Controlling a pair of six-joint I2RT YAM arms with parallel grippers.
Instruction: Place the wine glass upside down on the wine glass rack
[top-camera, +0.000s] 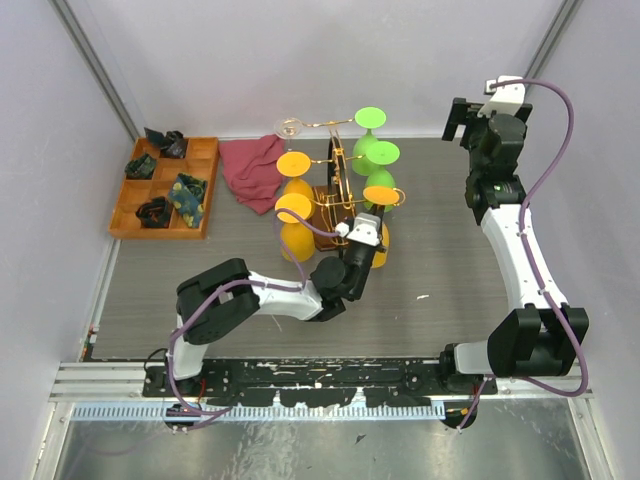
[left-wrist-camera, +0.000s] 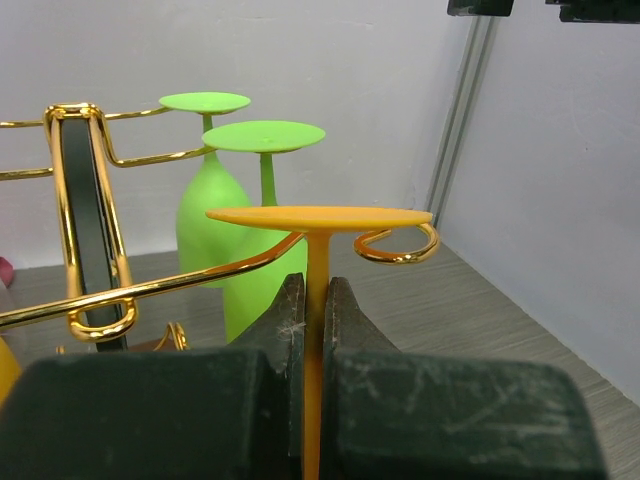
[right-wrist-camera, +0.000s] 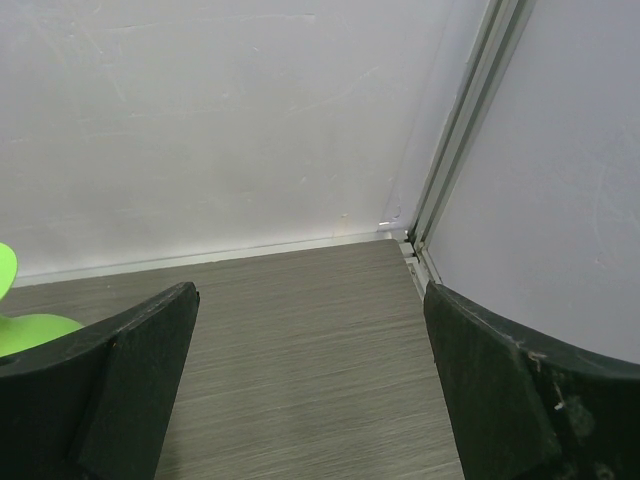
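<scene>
The gold wire wine glass rack (top-camera: 338, 165) stands mid-table with several orange and green glasses hanging upside down on it. My left gripper (top-camera: 364, 236) is shut on the stem of an inverted orange wine glass (left-wrist-camera: 317, 290). Its flat foot (left-wrist-camera: 320, 216) sits level with a curled gold rack arm (left-wrist-camera: 400, 246), the stem beside that wire. In the top view that foot (top-camera: 379, 194) is on the rack's right side. Two green glasses (left-wrist-camera: 262, 137) hang behind it. My right gripper (top-camera: 466, 120) is raised at the far right corner, open (right-wrist-camera: 310, 300) with nothing between its fingers.
A clear glass (top-camera: 290, 127) hangs at the rack's far left. A red cloth (top-camera: 252, 170) lies left of the rack. An orange wooden tray (top-camera: 205, 190) with dark small items sits at the far left. White walls close in the back and sides.
</scene>
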